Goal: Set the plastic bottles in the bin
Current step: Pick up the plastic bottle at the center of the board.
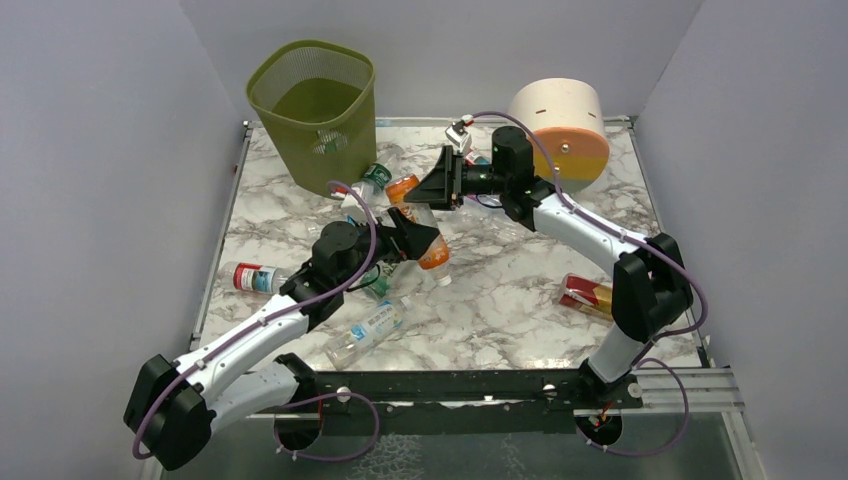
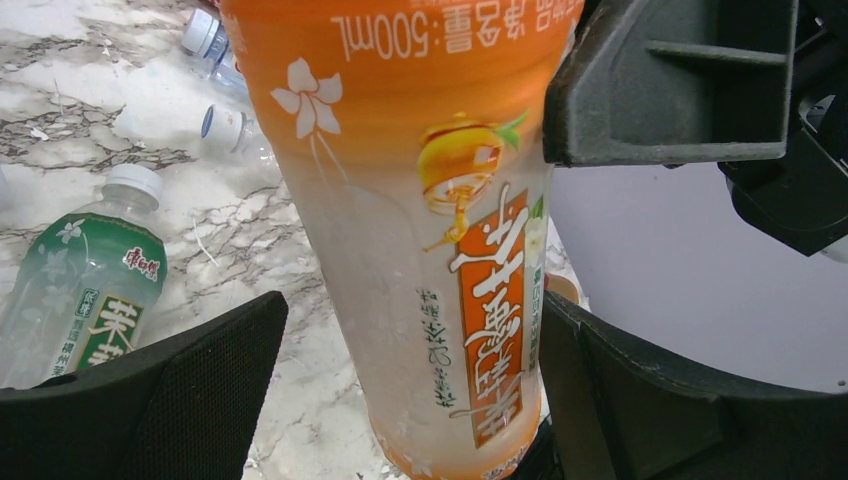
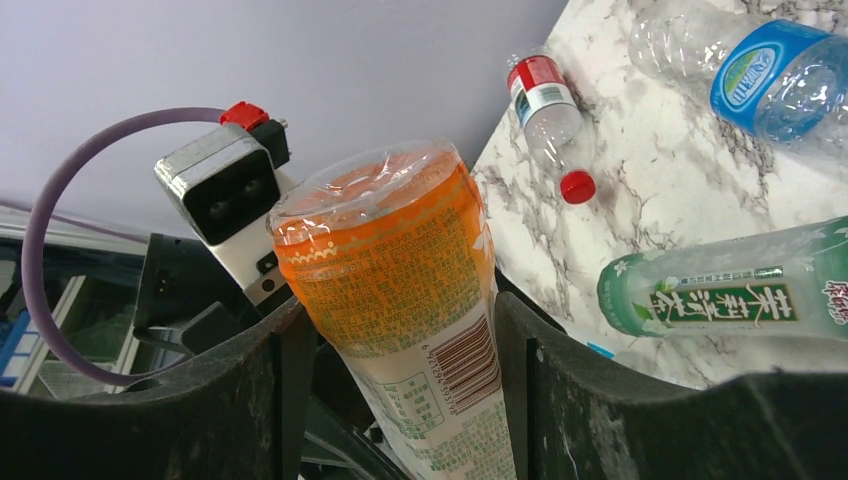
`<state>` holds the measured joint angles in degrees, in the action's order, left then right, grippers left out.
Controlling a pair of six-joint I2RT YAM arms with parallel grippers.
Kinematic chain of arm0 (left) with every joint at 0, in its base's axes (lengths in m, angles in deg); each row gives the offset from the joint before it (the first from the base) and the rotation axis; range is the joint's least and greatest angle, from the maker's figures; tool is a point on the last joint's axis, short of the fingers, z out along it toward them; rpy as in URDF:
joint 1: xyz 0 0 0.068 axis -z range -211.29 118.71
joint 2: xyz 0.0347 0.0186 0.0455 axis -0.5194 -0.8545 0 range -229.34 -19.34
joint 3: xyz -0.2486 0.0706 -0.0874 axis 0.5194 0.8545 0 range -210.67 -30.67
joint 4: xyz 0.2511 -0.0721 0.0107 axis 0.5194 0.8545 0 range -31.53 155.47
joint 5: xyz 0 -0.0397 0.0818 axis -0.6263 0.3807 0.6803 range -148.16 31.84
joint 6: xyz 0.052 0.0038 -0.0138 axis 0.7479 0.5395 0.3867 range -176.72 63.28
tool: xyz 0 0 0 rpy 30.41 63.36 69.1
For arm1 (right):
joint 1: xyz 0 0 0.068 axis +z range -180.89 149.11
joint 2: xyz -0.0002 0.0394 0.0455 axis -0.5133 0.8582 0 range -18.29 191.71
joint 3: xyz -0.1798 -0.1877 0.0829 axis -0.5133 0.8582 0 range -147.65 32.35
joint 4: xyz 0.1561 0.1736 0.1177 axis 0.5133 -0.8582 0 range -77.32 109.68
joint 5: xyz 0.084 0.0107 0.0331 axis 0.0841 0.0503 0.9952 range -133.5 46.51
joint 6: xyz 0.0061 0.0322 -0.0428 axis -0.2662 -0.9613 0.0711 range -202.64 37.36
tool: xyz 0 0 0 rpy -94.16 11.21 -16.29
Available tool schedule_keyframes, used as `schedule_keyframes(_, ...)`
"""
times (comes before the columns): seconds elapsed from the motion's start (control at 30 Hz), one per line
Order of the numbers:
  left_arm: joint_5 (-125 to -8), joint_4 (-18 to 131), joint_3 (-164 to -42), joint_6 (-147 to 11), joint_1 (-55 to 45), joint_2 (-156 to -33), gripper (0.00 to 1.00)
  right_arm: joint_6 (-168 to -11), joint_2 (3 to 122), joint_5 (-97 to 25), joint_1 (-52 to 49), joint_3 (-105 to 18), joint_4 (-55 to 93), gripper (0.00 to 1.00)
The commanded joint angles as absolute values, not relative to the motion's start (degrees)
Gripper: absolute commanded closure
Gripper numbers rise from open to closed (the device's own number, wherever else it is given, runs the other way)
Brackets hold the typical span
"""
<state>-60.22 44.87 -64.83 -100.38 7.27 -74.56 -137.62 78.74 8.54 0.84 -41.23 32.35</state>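
A: Where's the orange bottle point(image 3: 400, 290)?
B: Mid-table, to the right of the bin point(image 1: 310, 160) and nearer the arms, slanting between the two grippers. It's not in the bin.
A: Who has it?
B: The right gripper point(image 3: 400, 320). Its two matte black fingers press flat against opposite sides of the label, by the barcode. It's clamped on the bottle.
A: And the left gripper point(image 2: 412, 310)?
B: Spread wide, with the bottle passing between its fingers. One finger stands clearly apart from the plastic. The other sits just beside it, and I can't tell whether it touches. No grasp there.
A: What's the bottle like?
B: Round, thin plastic under a glossy film that fades from orange to cloudy white, printed with white flowers. The base is dimpled.
A: The bin?
B: Olive mesh, tapered, with a rounded-square rim, upright at the far left of the marble-patterned table point(image 1: 500, 290).
A: Other bottles?
B: Lying on the table: a green-label bottle point(image 2: 90, 290) with a white cap, a clear blue-label bottle point(image 3: 770, 70), and a small red-cap bottle point(image 3: 548, 105).
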Motion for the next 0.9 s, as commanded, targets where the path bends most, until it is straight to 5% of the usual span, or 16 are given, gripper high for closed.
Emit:
schedule_keyframes(0.0,-57.71,42.74,-67.54,-99.43,8.2,-75.38,0.06,-140.56,76.1,11.19,0.57,-40.21,38.27,0.49)
schedule_keyframes(0.27,-57.3,42.73,-67.67,-99.43,8.52,-75.11,0.32,-141.52,76.2,11.26,0.57,-39.26,39.85,0.49)
schedule_keyframes(0.47,-57.06,43.15,-67.96,-99.43,8.52,-75.01,0.38,-141.1,75.94,10.94,0.56,-38.66,39.55,0.45)
schedule_keyframes(0.7,-56.48,44.08,-68.59,-99.39,8.52,-74.76,0.38,-133.91,74.3,7.14,0.55,-40.8,29.19,0.17)
schedule_keyframes(0.77,-56.39,44.3,-68.86,-99.28,8.52,-74.72,0.38,-132.25,73.91,6.07,0.55,-41.27,26.58,0.01)
schedule_keyframes(0.87,-56.17,45.2,-69.66,-98.9,8.52,-74.84,0.37,-128.65,72.84,2.35,0.46,-41.82,21.3,0.0)
